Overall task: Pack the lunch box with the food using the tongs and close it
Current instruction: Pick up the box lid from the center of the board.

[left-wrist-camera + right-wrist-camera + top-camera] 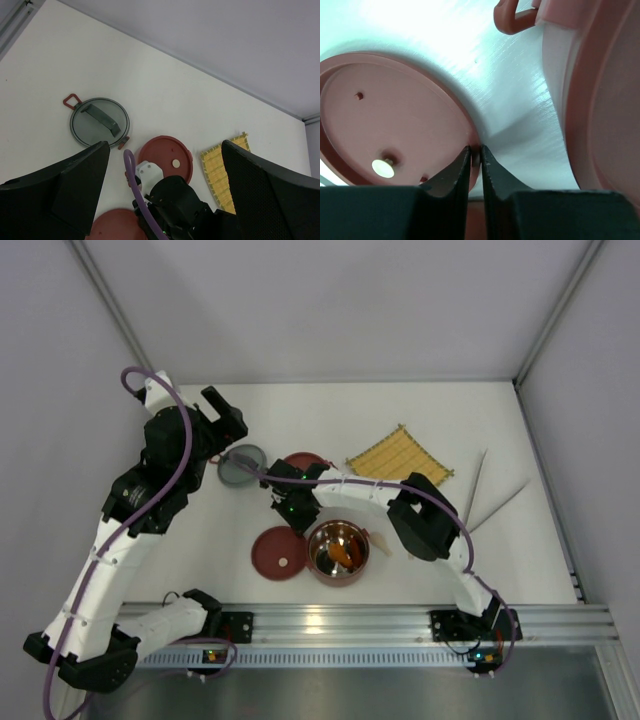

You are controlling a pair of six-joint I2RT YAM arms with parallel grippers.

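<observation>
An open lunch box bowl (337,552) stands near the front with orange food (343,553) inside it. Two flat maroon lids lie nearby, one lid (279,552) left of the bowl and one lid (303,461) further back. My right gripper (285,504) is low between them. In the right wrist view the right gripper (475,150) is shut on the rim of a maroon lid (395,125), with a bowl's side (600,100) close on the right. The tongs (478,492) lie right of the mat. My left gripper (222,420) hangs open and empty, its fingers (80,175) wide apart.
A grey round lid with a strap handle (242,465) lies at the back left, also in the left wrist view (99,122). The yellow woven mat (397,455) lies behind the right arm. Walls close the table on three sides.
</observation>
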